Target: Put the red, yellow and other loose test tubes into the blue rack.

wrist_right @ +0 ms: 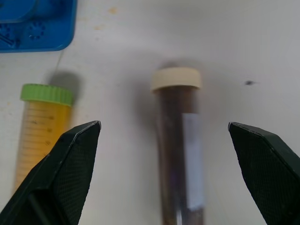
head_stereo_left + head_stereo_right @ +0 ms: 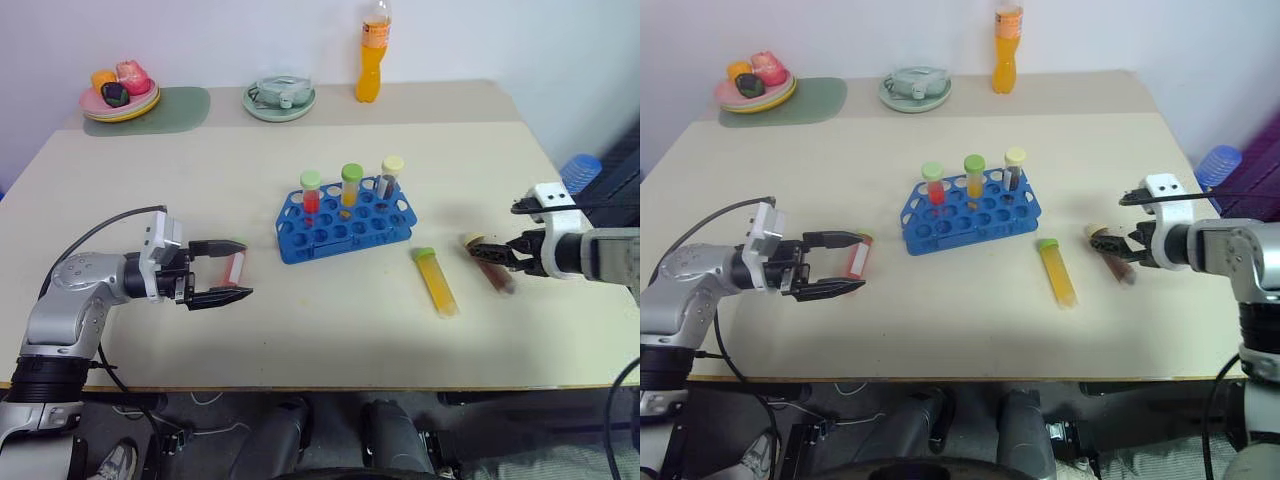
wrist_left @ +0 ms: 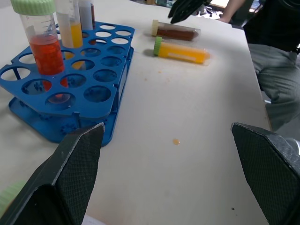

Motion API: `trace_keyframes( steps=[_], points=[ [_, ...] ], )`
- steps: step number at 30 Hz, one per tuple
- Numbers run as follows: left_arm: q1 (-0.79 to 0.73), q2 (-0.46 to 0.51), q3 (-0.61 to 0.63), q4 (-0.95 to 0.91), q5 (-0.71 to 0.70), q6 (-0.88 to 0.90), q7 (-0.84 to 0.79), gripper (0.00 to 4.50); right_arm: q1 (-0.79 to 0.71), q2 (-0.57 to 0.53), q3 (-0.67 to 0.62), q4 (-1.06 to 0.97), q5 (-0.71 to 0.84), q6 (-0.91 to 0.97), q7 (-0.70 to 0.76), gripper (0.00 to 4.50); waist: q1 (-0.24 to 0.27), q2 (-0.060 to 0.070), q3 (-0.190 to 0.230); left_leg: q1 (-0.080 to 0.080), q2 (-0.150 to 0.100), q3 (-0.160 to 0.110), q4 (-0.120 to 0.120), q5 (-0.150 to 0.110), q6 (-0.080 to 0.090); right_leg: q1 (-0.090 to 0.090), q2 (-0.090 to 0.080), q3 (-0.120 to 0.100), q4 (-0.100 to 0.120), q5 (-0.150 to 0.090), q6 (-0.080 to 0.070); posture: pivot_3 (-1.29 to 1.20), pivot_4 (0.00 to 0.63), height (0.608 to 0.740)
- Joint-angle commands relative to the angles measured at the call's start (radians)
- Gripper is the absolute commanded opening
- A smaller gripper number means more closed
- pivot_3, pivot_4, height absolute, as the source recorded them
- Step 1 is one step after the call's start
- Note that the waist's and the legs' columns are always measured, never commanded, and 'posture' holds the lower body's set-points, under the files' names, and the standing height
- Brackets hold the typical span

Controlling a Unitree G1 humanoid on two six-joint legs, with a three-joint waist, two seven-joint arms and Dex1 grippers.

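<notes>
Right gripper [image 2: 497, 250] fingers spreading wide over brown tube [image 1: 180, 150] lying on table [image 2: 300, 310]; light, smooth, likely rolling, so pinching mid-barrel; left gripper [image 2: 222, 272] wide, empty.

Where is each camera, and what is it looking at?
Head eyes: look forward and down at the table, both arms in sight.
Left wrist: looks between open left gripper fingers at the rack.
Right wrist: looks between open right gripper fingers down at the brown tube.
All share the yellow tube.
</notes>
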Motion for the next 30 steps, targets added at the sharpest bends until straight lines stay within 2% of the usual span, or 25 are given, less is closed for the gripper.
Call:
trace_keyframes(
  steps=[1,11,14,16,19,20,27,30],
  points=[
    [0.017,0.003,0.016,-0.057,-0.018,0.011,0.005,4.43,-0.081,0.002,0.046,0.046,-0.019,0.037,0.015,4.5,0.0,0.0,0.0,0.0,0.0,0.0,0.0,0.0,0.0,0.0,0.0,0.0,0.0,0.0,0.0,0.0,0.15,0.74],
    [0.061,-0.003,0.058,-0.149,-0.091,0.099,0.062,4.43,-0.193,0.014,0.226,0.235,-0.113,0.001,0.076,4.5,-0.001,0.0,0.0,-0.001,0.0,0.0,0.0,0.0,0.0,-0.001,0.0,0.0,0.0,0.0,0.0,0.0,0.15,0.74],
    [0.08,-0.002,0.065,-0.166,-0.097,0.106,0.071,4.5,-0.199,0.027,0.28,0.279,-0.156,-0.045,0.096,3.66,-0.006,0.0,0.0,0.0,0.0,0.001,0.0,0.0,0.0,0.0,0.0,0.0,0.0,0.0,0.0,0.0,0.15,0.74],
    [0.089,-0.003,0.069,-0.178,-0.102,0.109,0.08,4.5,-0.202,0.034,0.289,0.295,-0.172,-0.058,0.109,2.75,-0.007,0.0,0.0,0.0,0.0,0.001,0.001,0.0,0.0,0.0,0.0,0.0,0.0,0.0,0.0,0.0,0.15,0.74],
    [0.104,-0.002,0.076,-0.191,-0.104,0.115,0.091,4.5,-0.193,0.032,0.305,0.284,-0.196,-0.086,0.133,1.15,-0.007,0.0,0.0,0.0,0.0,0.001,0.001,0.0,0.0,0.0,0.001,0.0,0.0,0.001,-0.001,0.0,0.15,0.74],
    [0.109,-0.002,0.077,-0.194,-0.102,0.114,0.094,4.5,-0.186,0.028,0.313,0.273,-0.207,-0.102,0.142,0.79,-0.008,0.0,0.0,0.0,0.0,0.001,0.001,0.0,0.0,0.0,0.001,0.0,0.0,0.001,-0.001,0.0,0.15,0.74],
    [0.105,-0.008,0.069,-0.194,-0.099,0.116,0.11,4.5,-0.114,0.015,0.289,0.183,-0.256,-0.274,0.191,0.75,-0.021,-0.001,0.0,0.0,0.0,0.001,0.002,0.0,0.0,0.0,0.001,0.0,0.0,0.001,-0.001,0.0,0.15,0.74],
    [0.099,-0.011,0.066,-0.189,-0.099,0.114,0.114,4.5,-0.065,0.021,0.214,0.102,-0.223,-0.357,0.235,0.75,-0.028,-0.001,0.0,0.0,0.0,0.001,0.002,0.0,0.0,0.0,0.001,0.001,0.001,0.001,-0.001,0.0,0.15,0.74]
  ],
)
